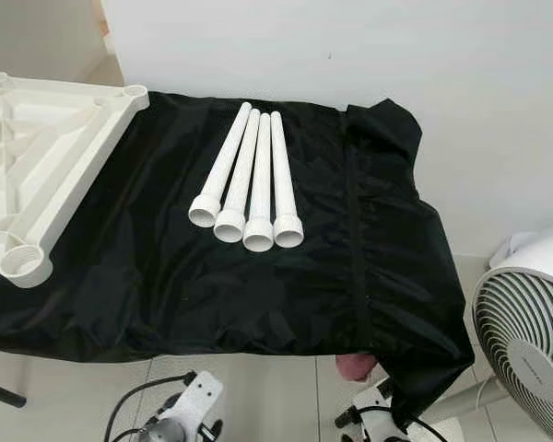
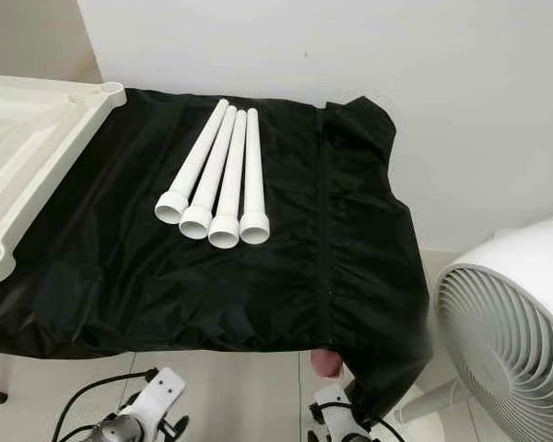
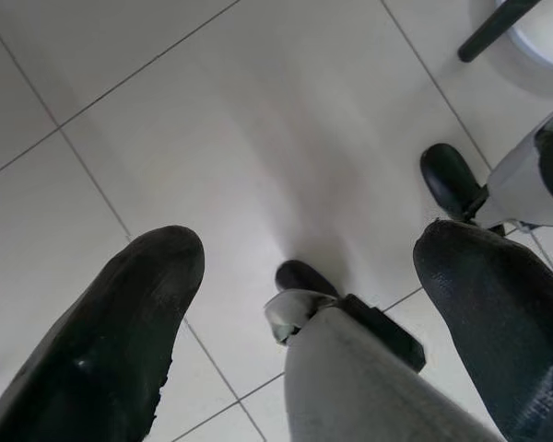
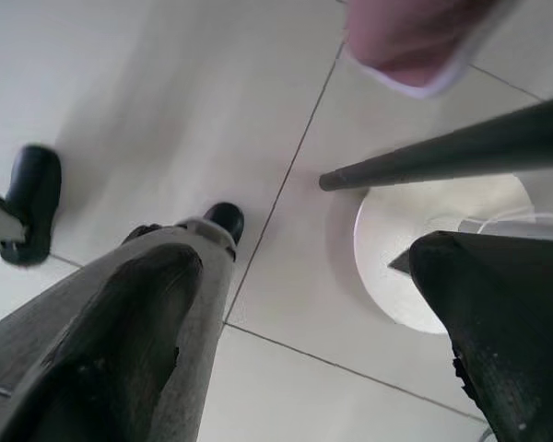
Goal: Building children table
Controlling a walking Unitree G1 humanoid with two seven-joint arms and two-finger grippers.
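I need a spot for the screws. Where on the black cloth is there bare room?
The black cloth is bare along its near edge, below the four white legs, and on the stretch between those legs and the white tabletop at the left. Right of the legs it is free but wrinkled, sloping off near the fan. It is crowded only around the legs and at the left, under the white tabletop.

A: What is getting cut off here?

B: The white table frame (image 1: 46, 175) is running off the edge at nine o'clock, and the fan (image 2: 511, 331) is spilling past the four o'clock corner.

A: Anything hiding?

B: The black cloth (image 1: 258, 276) is covering the tabletop entirely. Something pink (image 1: 357, 367) is peeking from under its hem at five o'clock; I am not making out what it is.
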